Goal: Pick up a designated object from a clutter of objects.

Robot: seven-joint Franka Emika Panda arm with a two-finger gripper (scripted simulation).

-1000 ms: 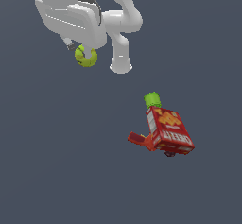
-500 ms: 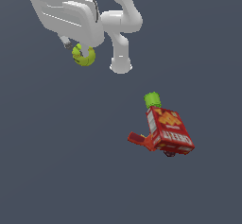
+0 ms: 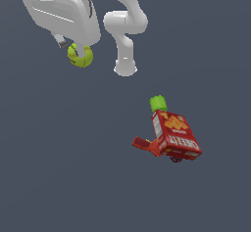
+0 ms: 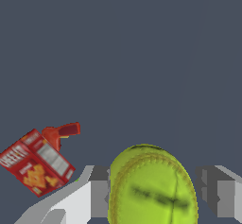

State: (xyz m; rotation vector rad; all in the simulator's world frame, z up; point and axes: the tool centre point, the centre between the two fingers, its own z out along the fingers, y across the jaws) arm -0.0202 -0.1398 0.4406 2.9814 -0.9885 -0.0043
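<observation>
Gripper [image 3: 80, 55] was clamped on yellow-green softball [image 3: 81, 57], lifted high, well apart from red box [image 3: 175, 136], green cylinder [image 3: 158, 103], orange-red flat piece [image 3: 143, 144] below.

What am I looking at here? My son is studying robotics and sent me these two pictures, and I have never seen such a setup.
These are computer renders from a simulator, not photographs. The white jointed machine is a robot arm; at its end sits a gripper, a two-fingered clamp. One picture comes from a camera off the arm that takes in the whole scene. The other comes from a camera on the wrist, looking past the gripper's fingers.

The gripper holds a small yellow-green ball-like object, which fills much of the wrist view. It is raised clear of the other things.

On the dark grey surface lies a small heap: a red printed box, a bright green cylinder-like object at one end of it, and an orange-red flat piece beside it.
</observation>
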